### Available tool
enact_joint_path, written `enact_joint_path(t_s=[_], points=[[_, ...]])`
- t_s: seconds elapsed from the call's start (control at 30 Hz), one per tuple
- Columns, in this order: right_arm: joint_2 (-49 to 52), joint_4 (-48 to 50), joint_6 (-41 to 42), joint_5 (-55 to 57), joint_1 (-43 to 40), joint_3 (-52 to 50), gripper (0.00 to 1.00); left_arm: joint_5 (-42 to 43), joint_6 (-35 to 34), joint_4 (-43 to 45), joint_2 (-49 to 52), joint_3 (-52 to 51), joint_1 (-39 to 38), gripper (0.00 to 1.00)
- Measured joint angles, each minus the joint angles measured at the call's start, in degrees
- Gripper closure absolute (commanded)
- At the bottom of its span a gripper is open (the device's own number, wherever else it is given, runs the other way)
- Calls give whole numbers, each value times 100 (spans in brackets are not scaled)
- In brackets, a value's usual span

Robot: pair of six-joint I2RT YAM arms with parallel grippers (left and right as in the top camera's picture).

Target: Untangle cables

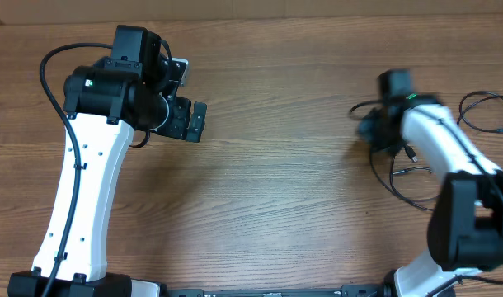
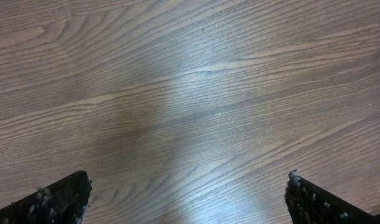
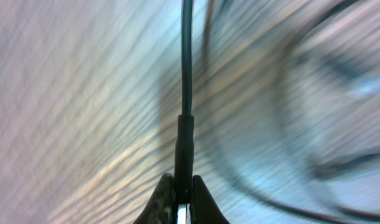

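Thin black cables lie on the wooden table at the far right. One loose loop (image 1: 485, 111) lies at the right edge, and another cord (image 1: 397, 175) with small plug ends curves below my right arm. My right gripper (image 1: 369, 125) is shut on a cable's plug end (image 3: 183, 146); the cord (image 3: 187, 56) runs straight away from the fingers. Blurred cable loops (image 3: 283, 180) show beside it. My left gripper (image 1: 190, 121) is open and empty over bare wood at the upper left, far from the cables; its wrist view shows only wood between the fingertips (image 2: 189, 198).
The wooden table (image 1: 276, 181) spans the whole view. The left arm's base stands at the lower left, the right arm's base (image 1: 470, 239) at the lower right. A thick black arm cable (image 1: 49, 91) loops by the left arm.
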Motion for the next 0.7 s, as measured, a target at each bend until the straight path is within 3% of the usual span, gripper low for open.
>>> enact_joint_path(t_s=[0.17, 0.23, 0.27, 0.37, 0.43, 0.7], points=[[-345, -1156, -223, 824, -1123, 1386, 96, 2, 0, 42, 0, 0, 0, 0], [-437, -1294, -251, 918, -1552, 1644, 89, 2, 0, 63, 0, 0, 0, 0], [-476, -1329, -284, 887, -1779, 1707, 80, 2, 0, 81, 0, 0, 0, 0], [-503, -1423, -597, 564, -2243, 1731, 37, 2, 0, 107, 0, 0, 0, 0], [-492, -1438, -944, 153, -2347, 1729, 27, 2, 0, 116, 0, 0, 0, 0], [-490, -1504, -2079, -1169, -1961, 1731, 17, 2, 0, 374, 0, 2, -2, 0]])
